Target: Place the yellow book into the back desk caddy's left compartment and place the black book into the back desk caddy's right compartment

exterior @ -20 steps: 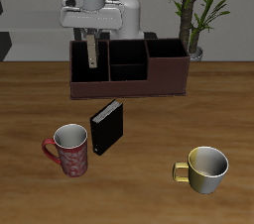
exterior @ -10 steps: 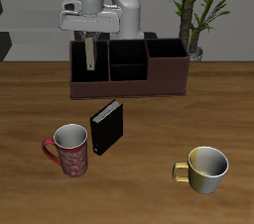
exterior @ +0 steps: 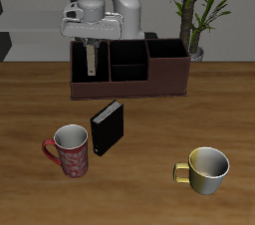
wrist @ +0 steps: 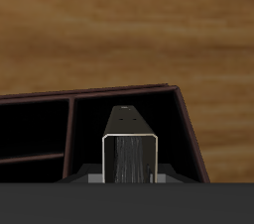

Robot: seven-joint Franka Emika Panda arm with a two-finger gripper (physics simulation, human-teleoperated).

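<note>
Now, step: lowering the yellow book (exterior: pixel 92 60) into the caddy's (exterior: pixel 149 78) left compartment (exterior: pixel 84 67).
Jaws: the jaws (exterior: pixel 92 43) are clamped on the book's top; it hangs straight below them, partly inside the compartment.
Advice: keep it upright, clear of the walls, release once seated.
Black book (exterior: pixel 109 127): on the desk (exterior: pixel 149 159), well forward of the jaws.

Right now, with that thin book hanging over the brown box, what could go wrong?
1. The yellow book hangs in the tool above the end section of the back desk caddy; lowered a little off line, it could catch a wall.
2. Let go this high, it might tip or bounce.
3. The black book stands on edge close before the caddy; a careless pass could topple it.
</note>
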